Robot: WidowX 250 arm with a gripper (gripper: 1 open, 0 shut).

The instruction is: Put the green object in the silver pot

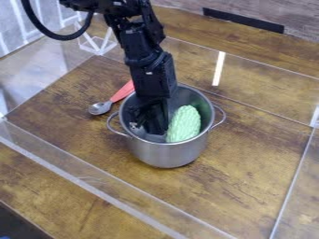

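The green object [185, 122], a bumpy light green oval, stands on end inside the silver pot [162, 150] and leans toward the pot's right wall. My gripper [153, 119] reaches down into the pot from the upper left, its dark fingers right beside the green object's left flank. The fingers blend into the pot's shadow, so whether they still grip the object cannot be made out. The pot stands on the wooden table near its middle.
A small spoon with a red handle [121, 92] lies just left of the pot, partly behind the arm. Clear plastic walls [75, 177] border the wooden table along the front and left. A dark wall strip runs across the back.
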